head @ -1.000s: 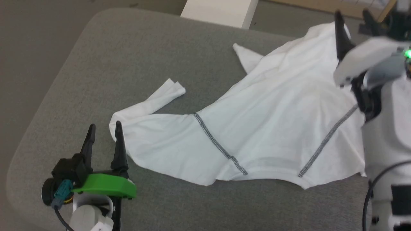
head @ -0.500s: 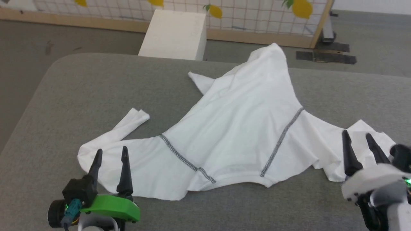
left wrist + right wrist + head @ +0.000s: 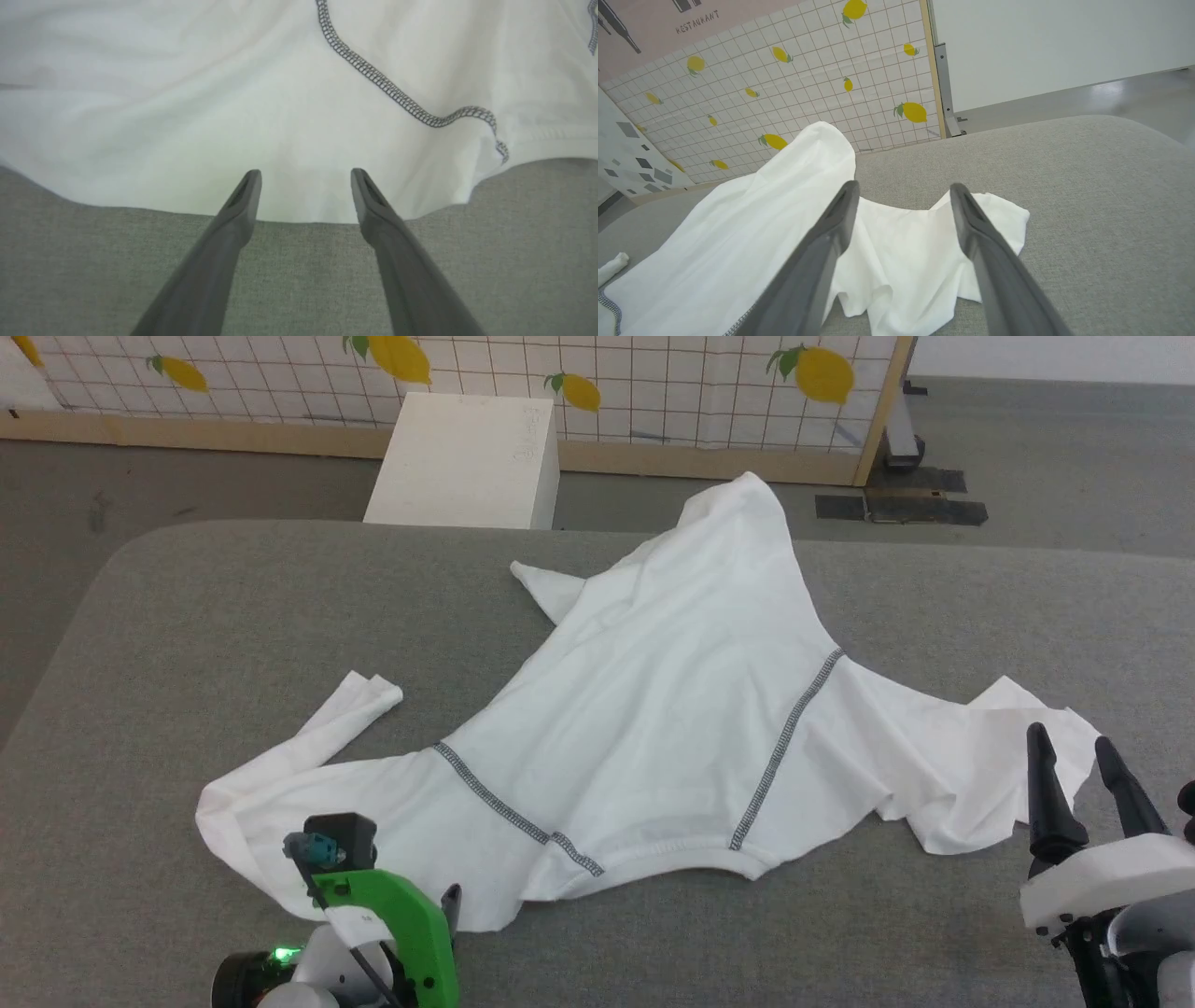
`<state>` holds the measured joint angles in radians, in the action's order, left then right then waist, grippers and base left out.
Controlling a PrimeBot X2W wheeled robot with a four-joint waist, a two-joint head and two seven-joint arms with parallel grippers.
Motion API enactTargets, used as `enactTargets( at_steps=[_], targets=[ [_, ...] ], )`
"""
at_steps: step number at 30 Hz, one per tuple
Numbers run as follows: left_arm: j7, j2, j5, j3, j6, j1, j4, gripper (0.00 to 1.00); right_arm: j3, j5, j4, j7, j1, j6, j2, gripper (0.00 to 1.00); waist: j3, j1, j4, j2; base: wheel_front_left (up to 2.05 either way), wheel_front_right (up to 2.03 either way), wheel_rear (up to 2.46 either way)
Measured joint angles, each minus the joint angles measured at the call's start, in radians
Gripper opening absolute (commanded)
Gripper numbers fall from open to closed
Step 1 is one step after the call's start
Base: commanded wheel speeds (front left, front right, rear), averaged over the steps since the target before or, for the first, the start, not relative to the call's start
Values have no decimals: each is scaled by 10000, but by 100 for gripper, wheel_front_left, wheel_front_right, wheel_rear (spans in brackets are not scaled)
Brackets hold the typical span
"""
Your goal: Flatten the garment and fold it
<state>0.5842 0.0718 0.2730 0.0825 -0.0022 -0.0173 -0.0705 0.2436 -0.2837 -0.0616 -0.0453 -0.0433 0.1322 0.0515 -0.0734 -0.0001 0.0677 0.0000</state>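
A large, thin white shirt (image 3: 672,709) with black-and-white stitched seams lies rumpled on the grey fabric tabletop (image 3: 233,607). The left fingers (image 3: 240,200), spread and empty, sit at its near edge; the right fingers (image 3: 971,224), likewise spread, face a crumpled sleeve. Judged light and limp: pinch edges or corners.

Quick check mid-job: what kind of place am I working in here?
Likely a staged test or demo space: a lemon-print grid partition, bare grey floor, and a white box behind the grey padded table holding the garment.
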Motion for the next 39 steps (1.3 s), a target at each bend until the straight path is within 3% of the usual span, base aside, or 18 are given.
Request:
enactTargets(
  at_steps=[7, 8, 9, 10, 11, 15, 24, 32, 39],
  targets=[
    [692, 247, -121, 151, 228, -192, -924, 100, -167, -90, 10, 4, -29, 0, -4, 100, -283, 0, -30, 0, 0, 0, 0],
    [656, 247, -88, 157, 203, -252, -1053, 90, -178, -90, 10, 4, -33, 0, -4, 100, -311, 0, -40, 0, 0, 0, 0],
    [593, 257, -88, 173, 155, -313, -1179, 42, -194, -90, 6, 2, -38, 0, -4, 100, -337, 0, -62, 0, 0, 0, 0],
    [462, 247, -27, 121, 148, -355, -1269, 42, -203, -84, 2, -8, -38, 0, -6, 100, -363, 0, -86, 0, 0, 0, 0],
    [322, 240, 69, 63, 146, -387, -1386, 0, -205, -75, 0, -69, -38, 0, -4, 100, -383, 0, -106, 0, 0, 0, 0],
    [-339, 176, 456, -213, 119, -431, -1678, 0, -454, 44, -36, -635, 21, -2, 12, 100, -381, 0, -111, 0, 0, 0, 0],
    [-2518, -61, 1329, -1444, 646, -401, -757, 0, -1475, 1078, 430, -4056, 681, 0, -12, 100, -341, 0, -44, 0, 0, 0, 0],
    [-2615, -69, 1411, -1313, 646, -206, -25, 0, -2475, 2004, 128, -6236, -817, 0, 142, 100, -602, 0, -83, 0, 0, 0, 0],
    [-2621, -88, 1482, -976, 654, -241, 115, 0, -3080, 2667, -1764, -6911, -2334, 0, 456, 100, -1039, 1, 150, 0, 0, 0, 0]
  ],
)
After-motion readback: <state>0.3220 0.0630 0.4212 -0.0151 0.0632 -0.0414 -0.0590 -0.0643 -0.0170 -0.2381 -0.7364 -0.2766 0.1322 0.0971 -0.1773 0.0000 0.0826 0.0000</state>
